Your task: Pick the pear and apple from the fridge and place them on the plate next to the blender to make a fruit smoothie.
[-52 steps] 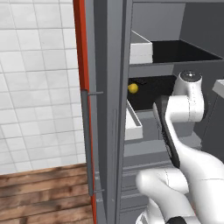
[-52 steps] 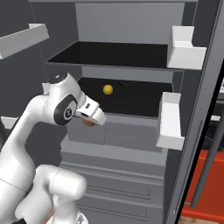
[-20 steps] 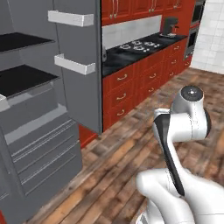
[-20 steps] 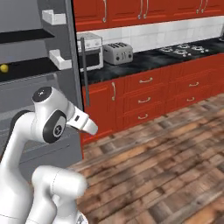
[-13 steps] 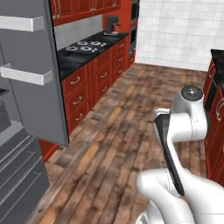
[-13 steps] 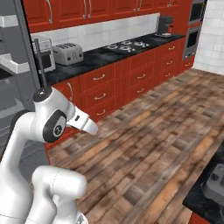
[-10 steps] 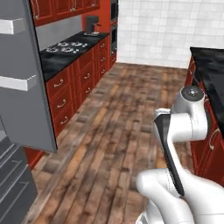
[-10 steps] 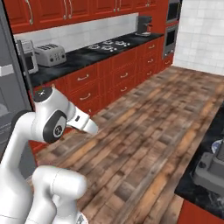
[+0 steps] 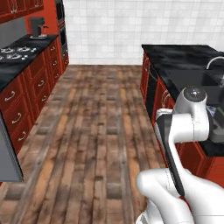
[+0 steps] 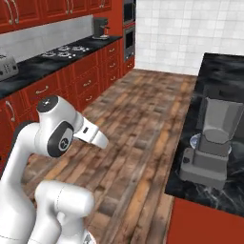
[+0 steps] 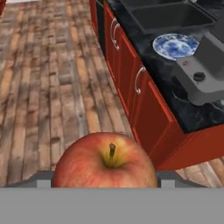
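Carrying the apple clenched between the fingers, high over the wood floor beside the worktop. Plate lies bare next to the blender. Apple not yet placed; pear presumably left to fetch from the fridge.

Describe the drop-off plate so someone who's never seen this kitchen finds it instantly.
Look at the black counter over red cabinets, on the side with the sink. The plate lies flat between the sink and the grey blender. It is the round white dish with a blue pattern.
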